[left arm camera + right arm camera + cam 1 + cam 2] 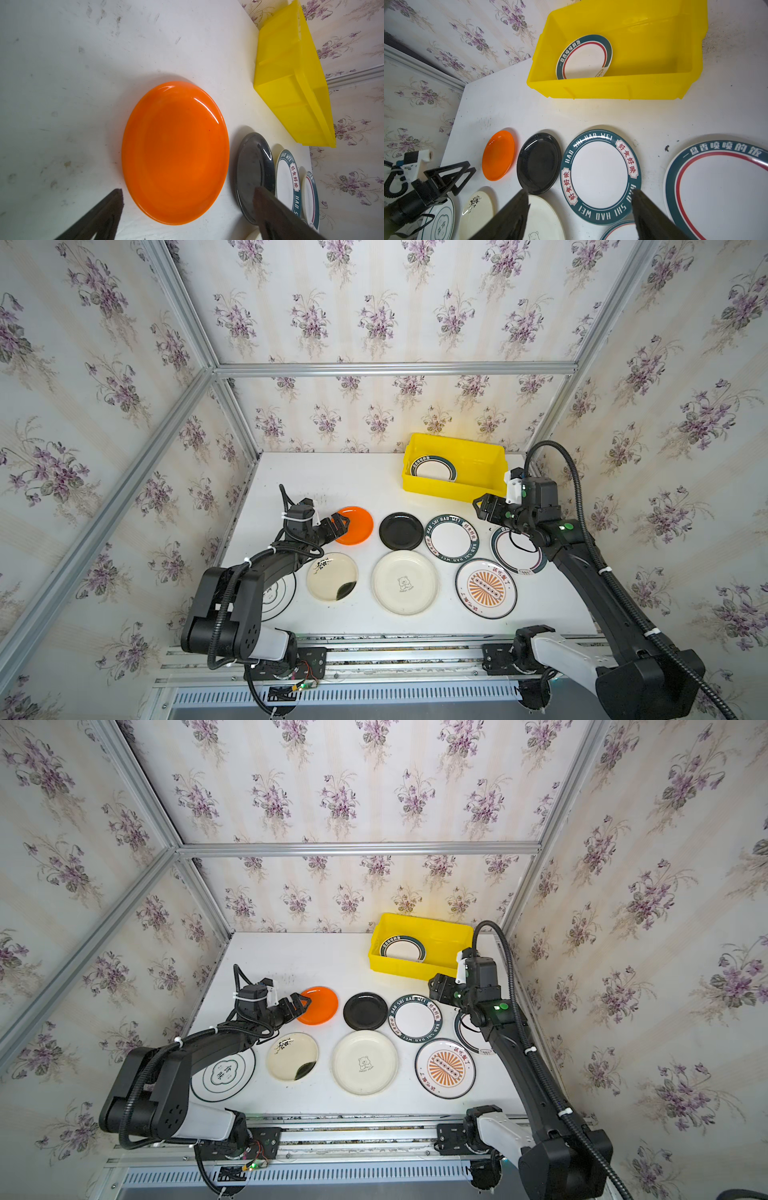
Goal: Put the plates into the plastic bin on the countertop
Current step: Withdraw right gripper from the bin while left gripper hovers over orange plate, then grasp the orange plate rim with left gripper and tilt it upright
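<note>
Plates [405, 583]: nine. One teal-rimmed plate [434, 470] sits in the one yellow bin [451, 490] at the table's [324, 481] far right; eight lie on the table, two rows of four. My end effectors, two, both empty — left end effector [340, 524] spread wide at the orange plate [357, 526], right end effector [481, 508] parted near the bin's front wall.
</note>
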